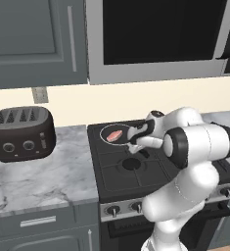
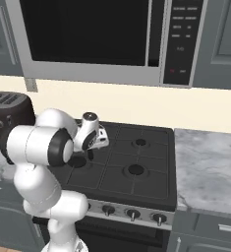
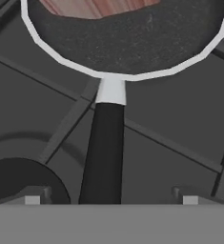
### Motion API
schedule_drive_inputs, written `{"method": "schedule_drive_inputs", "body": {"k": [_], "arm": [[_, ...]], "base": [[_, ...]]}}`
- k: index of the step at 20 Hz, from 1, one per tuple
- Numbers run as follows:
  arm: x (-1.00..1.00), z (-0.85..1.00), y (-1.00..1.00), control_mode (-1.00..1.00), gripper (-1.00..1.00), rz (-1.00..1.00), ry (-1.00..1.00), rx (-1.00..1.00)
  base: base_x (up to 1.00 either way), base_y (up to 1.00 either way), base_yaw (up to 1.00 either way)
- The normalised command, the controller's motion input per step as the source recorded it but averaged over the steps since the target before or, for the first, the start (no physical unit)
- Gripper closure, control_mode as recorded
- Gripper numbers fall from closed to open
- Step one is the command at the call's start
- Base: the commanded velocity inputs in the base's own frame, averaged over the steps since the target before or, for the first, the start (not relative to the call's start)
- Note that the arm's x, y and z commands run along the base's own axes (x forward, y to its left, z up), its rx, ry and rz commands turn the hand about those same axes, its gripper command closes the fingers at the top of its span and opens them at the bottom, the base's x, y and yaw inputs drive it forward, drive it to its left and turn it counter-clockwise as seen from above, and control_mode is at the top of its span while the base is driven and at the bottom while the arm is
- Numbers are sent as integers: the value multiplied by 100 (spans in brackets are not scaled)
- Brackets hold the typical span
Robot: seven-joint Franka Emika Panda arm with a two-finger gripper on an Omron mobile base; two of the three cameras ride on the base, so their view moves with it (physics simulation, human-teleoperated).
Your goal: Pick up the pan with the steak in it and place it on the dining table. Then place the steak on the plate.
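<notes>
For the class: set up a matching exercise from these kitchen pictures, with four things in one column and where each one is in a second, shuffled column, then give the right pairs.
Things
1. small oblong pinkish-red steak
2. round black frying pan with pale rim
3. dark brown four-slot toaster
4. open two-finger gripper

Places
A. on the marble counter left of the stove
B. over the pan's long black handle
C. inside the pan
D. on the stove's back left burner

Pairs: 1-C, 2-D, 3-A, 4-B

Steak in pan on stove's rear burner, toaster at left.
</notes>
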Motion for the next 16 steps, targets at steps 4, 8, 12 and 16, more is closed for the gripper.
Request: {"method": "schedule_drive_inputs", "body": {"k": [4, 8, 12, 16], "arm": [[15, -35, -3, -100, -100, 0, 0, -4], [8, -23, -1, -100, 100, 0, 0, -3], [0, 17, -1, -100, 100, 0, -1, 1], [-3, 64, 0, -100, 100, 0, -4, 2]], "base": [[0, 0, 0], [0, 0, 0], [0, 0, 0], [0, 0, 0]]}}
